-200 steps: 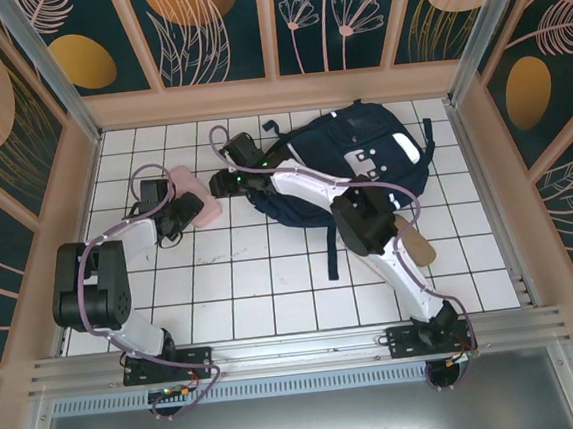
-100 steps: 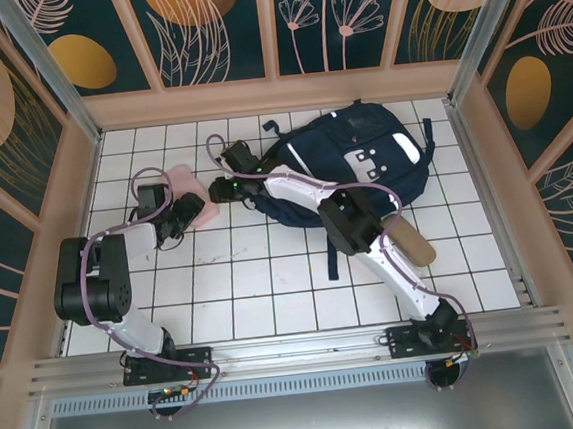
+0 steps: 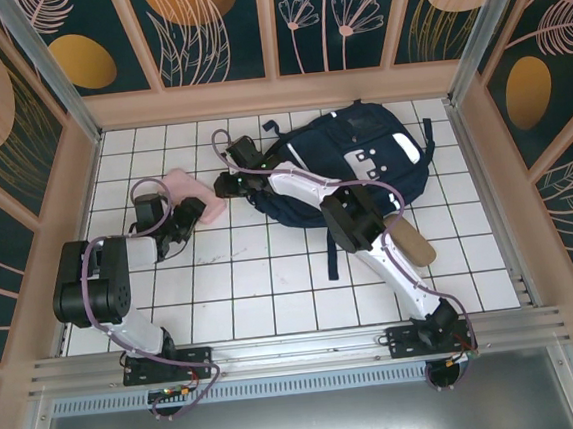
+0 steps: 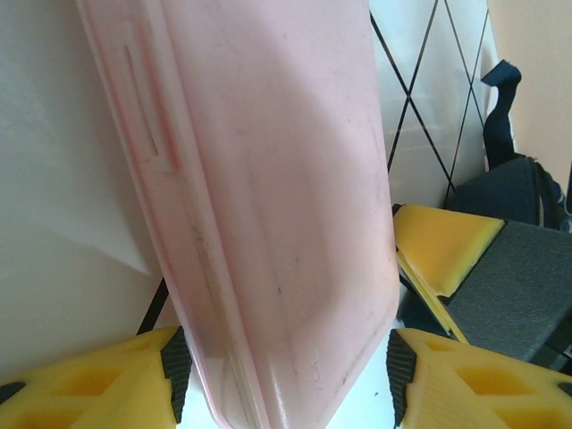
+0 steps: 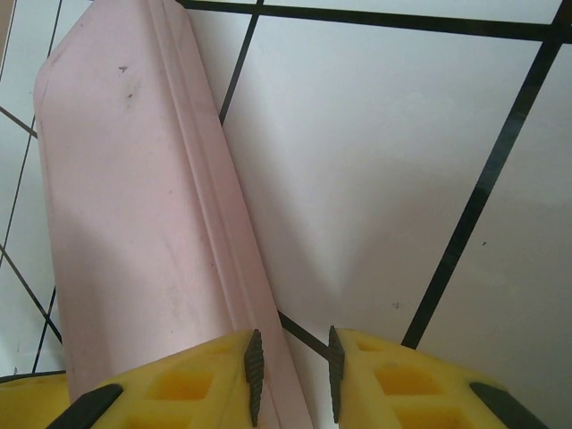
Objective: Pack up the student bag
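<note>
Student bag [image 3: 361, 153]: lies flat on the white tiled tabletop [image 3: 273, 286], upper centre-right of the overhead frame, grey-white patch facing up. Its dark fabric and a strap also show at the right edge of the left wrist view [image 4: 518, 192].

Pink case [image 3: 192, 191]: flat on the tiles, left of the bag and apart from it.

Left gripper [image 3: 180, 224]: at the case's lower end. In its wrist view the case [image 4: 268, 179] lies between the jaws [image 4: 281, 366], which are still part open around its end, not pinching it.

Right gripper [image 3: 224, 185]: just beside the case's right edge, between case and bag. Jaws [image 5: 292, 371] narrowly parted, tile visible through the gap. The case's ridged edge [image 5: 125, 223] runs down into that gap; contact cannot be confirmed.

Tan oblong item [image 3: 412, 242]: on the tiles below the bag, beside the right arm.
</note>
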Controlling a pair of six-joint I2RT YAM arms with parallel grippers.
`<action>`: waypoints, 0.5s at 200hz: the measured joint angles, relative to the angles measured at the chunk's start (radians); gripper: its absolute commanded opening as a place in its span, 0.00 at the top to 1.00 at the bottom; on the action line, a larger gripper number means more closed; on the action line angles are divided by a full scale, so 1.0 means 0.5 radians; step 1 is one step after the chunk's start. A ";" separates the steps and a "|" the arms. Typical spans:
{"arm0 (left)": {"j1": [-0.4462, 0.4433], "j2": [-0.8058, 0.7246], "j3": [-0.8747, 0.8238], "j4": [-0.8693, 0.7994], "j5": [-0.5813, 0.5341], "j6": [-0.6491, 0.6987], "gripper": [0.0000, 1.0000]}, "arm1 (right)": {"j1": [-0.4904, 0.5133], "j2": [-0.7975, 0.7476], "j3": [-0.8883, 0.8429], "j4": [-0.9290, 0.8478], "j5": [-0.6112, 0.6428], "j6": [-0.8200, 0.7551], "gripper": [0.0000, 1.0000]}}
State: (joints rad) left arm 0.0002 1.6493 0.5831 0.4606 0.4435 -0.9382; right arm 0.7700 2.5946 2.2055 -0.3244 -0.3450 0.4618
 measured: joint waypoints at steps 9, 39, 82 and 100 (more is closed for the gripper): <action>0.005 0.000 0.000 0.014 0.005 -0.012 0.37 | 0.000 0.000 -0.001 0.001 0.002 0.000 0.71; 0.024 0.000 -0.040 0.162 0.037 -0.097 0.36 | -0.008 0.000 -0.003 -0.001 0.014 0.015 0.71; 0.020 0.004 -0.012 0.258 0.094 -0.124 0.37 | -0.020 0.001 -0.037 -0.014 0.004 0.044 0.71; 0.014 0.047 0.067 0.238 0.109 -0.115 0.39 | -0.014 0.001 -0.049 -0.014 -0.003 0.038 0.71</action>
State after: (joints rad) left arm 0.0071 1.6726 0.6167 0.5797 0.4980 -0.9958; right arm 0.7631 2.5950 2.1811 -0.3317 -0.3466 0.4808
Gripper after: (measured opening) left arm 0.624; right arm 0.288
